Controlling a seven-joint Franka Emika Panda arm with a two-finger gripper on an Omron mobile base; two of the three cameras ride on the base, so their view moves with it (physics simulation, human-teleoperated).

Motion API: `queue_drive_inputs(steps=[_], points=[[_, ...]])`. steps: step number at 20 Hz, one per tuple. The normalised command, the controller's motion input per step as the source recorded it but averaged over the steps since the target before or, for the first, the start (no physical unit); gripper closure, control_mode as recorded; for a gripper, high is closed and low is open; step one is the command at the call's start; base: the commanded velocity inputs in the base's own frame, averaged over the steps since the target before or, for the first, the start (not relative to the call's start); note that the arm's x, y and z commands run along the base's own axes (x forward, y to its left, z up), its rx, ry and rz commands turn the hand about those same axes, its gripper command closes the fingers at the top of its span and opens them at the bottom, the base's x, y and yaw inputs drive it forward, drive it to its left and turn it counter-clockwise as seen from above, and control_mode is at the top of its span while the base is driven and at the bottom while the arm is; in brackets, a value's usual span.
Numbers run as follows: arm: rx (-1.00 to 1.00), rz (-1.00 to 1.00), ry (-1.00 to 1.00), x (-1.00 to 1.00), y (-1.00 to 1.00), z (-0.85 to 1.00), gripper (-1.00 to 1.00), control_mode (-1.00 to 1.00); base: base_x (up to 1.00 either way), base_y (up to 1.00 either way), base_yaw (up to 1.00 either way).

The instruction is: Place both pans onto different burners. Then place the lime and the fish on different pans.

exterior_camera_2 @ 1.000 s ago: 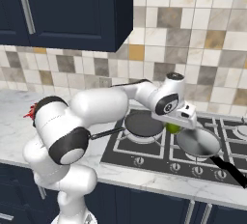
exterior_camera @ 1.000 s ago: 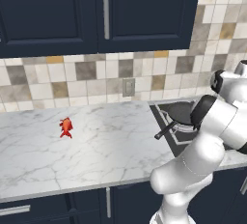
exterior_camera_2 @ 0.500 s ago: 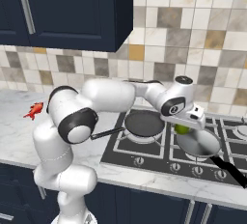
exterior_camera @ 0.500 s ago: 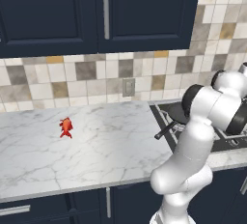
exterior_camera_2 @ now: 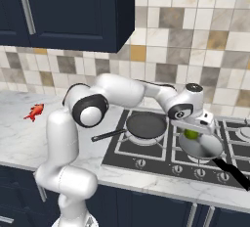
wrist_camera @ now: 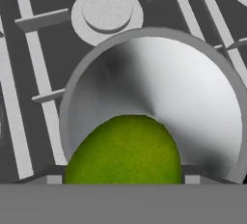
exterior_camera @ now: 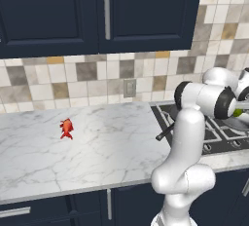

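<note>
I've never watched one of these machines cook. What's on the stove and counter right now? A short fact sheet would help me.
black pan: on a cooktop burner, handle toward the counter
grey pan: on the neighbouring burner
lime: over the grey pan, right at the hand
hand: above the grey pan; grip on the lime unclear
fish: lying on the marble counter, far from the cooktop
left to do: fish into the black pan
</note>
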Motion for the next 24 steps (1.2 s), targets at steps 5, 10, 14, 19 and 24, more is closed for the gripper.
queue_drive_inputs(steps=[5, 10, 14, 19, 24], points=[[0.00, 0.00, 0.00, 0.04, -0.10, -0.28, 1.00, -1.00, 0.00, 0.00, 0.00], [0.00, 0.00, 0.00, 0.00, -0.01, -0.24, 1.00, -1.00, 0.00, 0.00, 0.00], [0.00, 0.00, 0.00, 0.00, 0.00, -0.32, 1.00, -1.00, 0.00, 0.00, 0.00], [0.00, 0.00, 0.00, 0.00, 0.00, -0.20, 1.00, -1.00, 0.00, 0.00, 0.00], [0.00, 0.00, 0.01, 0.00, 0.00, -0.01, -1.00, -1.00, 0.00, 0.00, 0.00]])
